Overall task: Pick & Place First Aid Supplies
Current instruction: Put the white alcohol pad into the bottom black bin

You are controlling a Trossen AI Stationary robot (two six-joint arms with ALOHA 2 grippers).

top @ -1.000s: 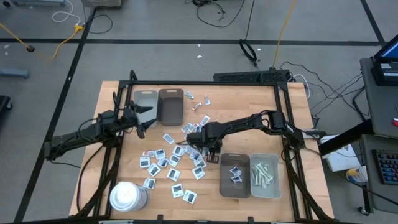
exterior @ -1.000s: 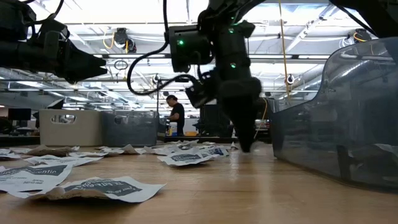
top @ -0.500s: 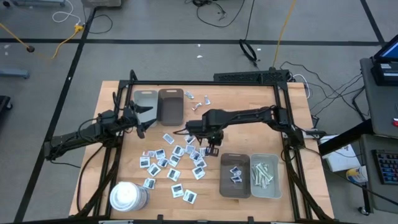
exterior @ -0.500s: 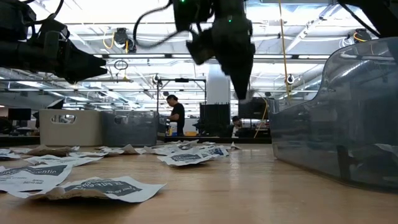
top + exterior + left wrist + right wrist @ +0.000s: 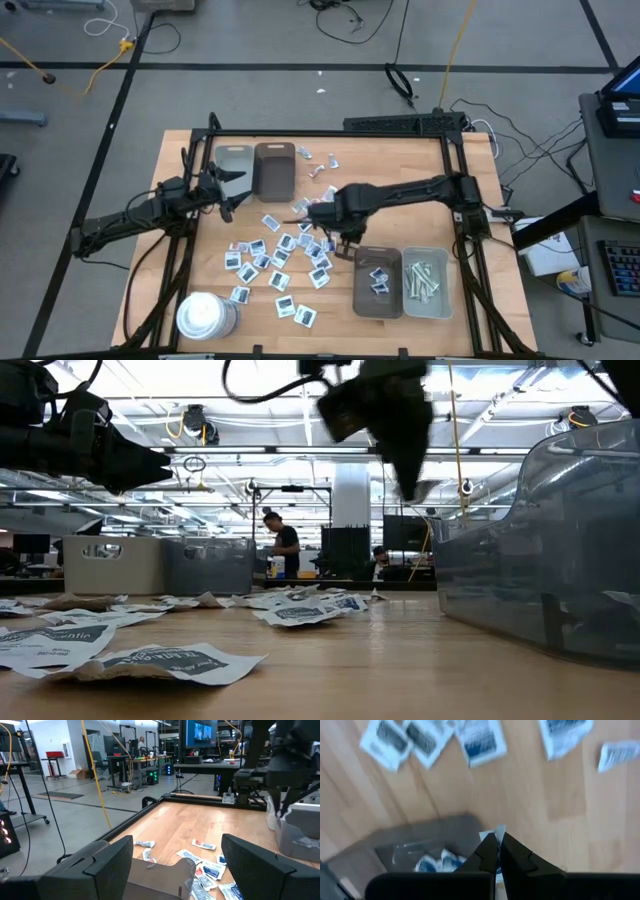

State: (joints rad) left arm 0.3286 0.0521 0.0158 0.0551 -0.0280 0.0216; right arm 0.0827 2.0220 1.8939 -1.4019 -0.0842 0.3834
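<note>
Small flat square white packets with dark-blue print (image 5: 268,256), strewn loose across the middle of the pale wooden tabletop (image 5: 400,160), with a few more trailing toward its far edge. Several already dropped into the dark grey rectangular tray (image 5: 360,300) toward the right edge, beside a clear tray (image 5: 446,300) of narrow pale wrapped strips (image 5: 422,282).

Likely feather-light, thin and limp: paper-like sachets lying almost flush with the wood, some curling at a corner in the low view. Probably slick on the board and prone to sliding or fluttering loose. Best taken by a raised edge or corner with a fingertip pinch, straight from above, one at a time where neighbours overlap. No real risk of crushing.

Right gripper (image 5: 496,838) raised clear of the tabletop, fingers pressed together on one white packet (image 5: 499,829), only its corner showing past the tips. Arm stretched from the right edge toward the middle, wrist bent downward, tips hanging near the dark tray's inner rim rather than over its centre. A thin hold, by the look of it, so a gentle carry called for.

Left gripper (image 5: 232,194) waiting near the left edge, held level above the wood, fingers spread wide and holding nothing, facing two more trays (image 5: 274,172) at the far edge.
</note>
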